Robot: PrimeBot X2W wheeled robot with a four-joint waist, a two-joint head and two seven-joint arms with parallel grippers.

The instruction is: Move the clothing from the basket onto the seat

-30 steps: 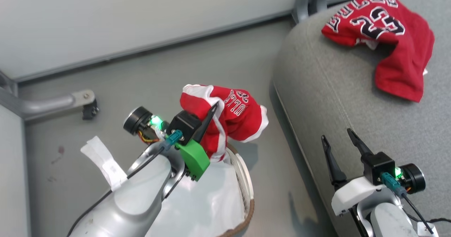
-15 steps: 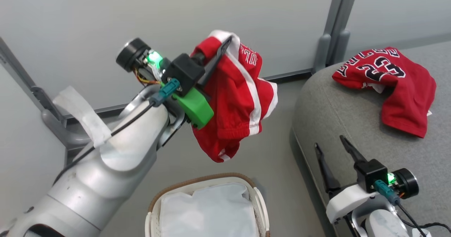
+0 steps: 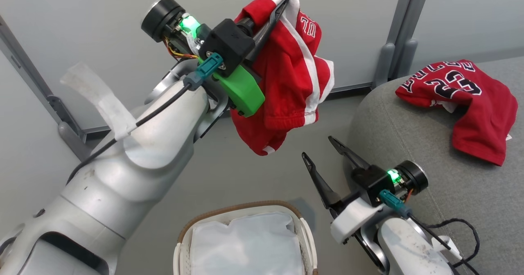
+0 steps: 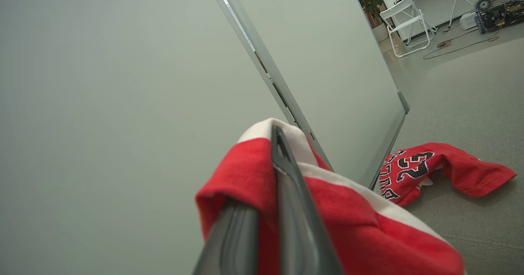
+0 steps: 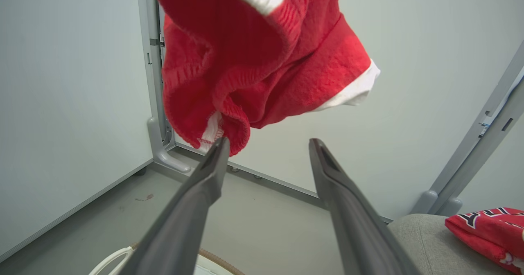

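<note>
Clothing (image 3: 286, 74) has risen — basket (image 3: 241, 205) holds white liner (image 3: 245, 246).

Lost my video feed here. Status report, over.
Left gripper shut on red garment, held high, clear of basket. Right gripper open, empty. Second garment lies on sofa. Nothing seen in the way.

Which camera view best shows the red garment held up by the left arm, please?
The head view: the red garment hangs nearly whole from the shut left jaws. The left wrist view shows the fold pinched at the jaws; the right wrist view shows its hem from below.
</note>
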